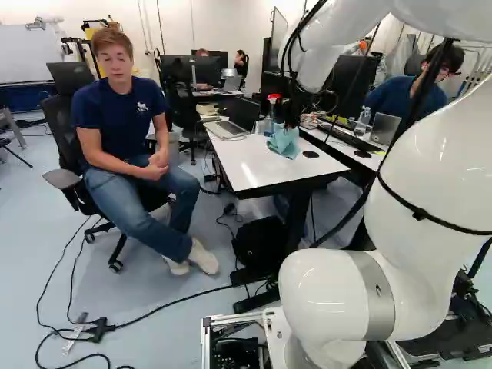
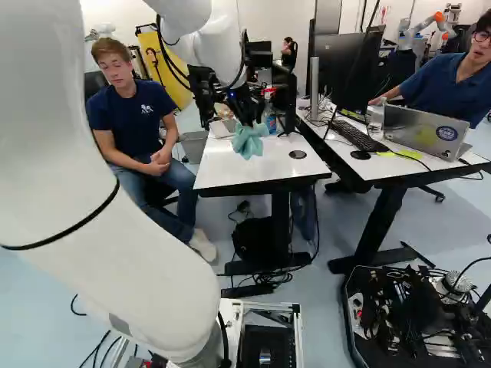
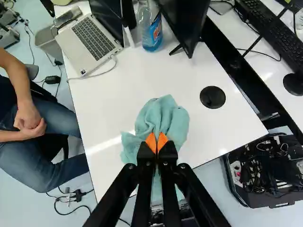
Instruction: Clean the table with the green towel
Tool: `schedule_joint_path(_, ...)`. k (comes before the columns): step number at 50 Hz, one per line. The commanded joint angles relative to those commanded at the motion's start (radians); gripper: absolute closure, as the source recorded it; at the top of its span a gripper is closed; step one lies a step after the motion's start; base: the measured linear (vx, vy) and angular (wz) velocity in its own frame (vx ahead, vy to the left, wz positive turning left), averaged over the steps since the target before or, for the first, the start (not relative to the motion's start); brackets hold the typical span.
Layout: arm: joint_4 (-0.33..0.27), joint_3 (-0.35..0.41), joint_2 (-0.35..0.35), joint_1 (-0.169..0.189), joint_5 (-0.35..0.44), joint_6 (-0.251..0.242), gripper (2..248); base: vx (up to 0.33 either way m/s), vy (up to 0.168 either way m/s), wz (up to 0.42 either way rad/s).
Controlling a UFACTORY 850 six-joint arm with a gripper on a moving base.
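We list one green towel point(image 3: 163, 113), bunched, clamped in our pincer point(image 3: 156, 143), its bulk fanned ahead of the grip over the white surface point(image 3: 106, 106), contact with it not discernible, laptop point(image 3: 92, 42) and bottle point(image 3: 152, 37) farther ahead.

Laptop point(image 3: 92, 40) on table point(image 3: 106, 106), bottle point(image 3: 151, 35) between laptop and monitor point(image 3: 187, 21), bin point(image 3: 47, 43) beside table

Glossy white arm point(image 1: 446, 161), grey joint band point(image 1: 378, 296), thin black strap point(image 1: 420, 214).

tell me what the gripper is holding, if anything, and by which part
The green towel, pinched by a gathered fold between the gripper's fingertips, the rest spreading loosely around.
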State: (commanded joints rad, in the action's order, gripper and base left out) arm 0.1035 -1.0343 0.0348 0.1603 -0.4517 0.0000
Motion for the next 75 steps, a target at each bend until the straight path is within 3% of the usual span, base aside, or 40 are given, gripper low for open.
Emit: schedule_joint_path(75, 0.0, -0.236, -0.224, -0.23, 0.0, 0.0, 225, 0.0, 0.0, 0.0)
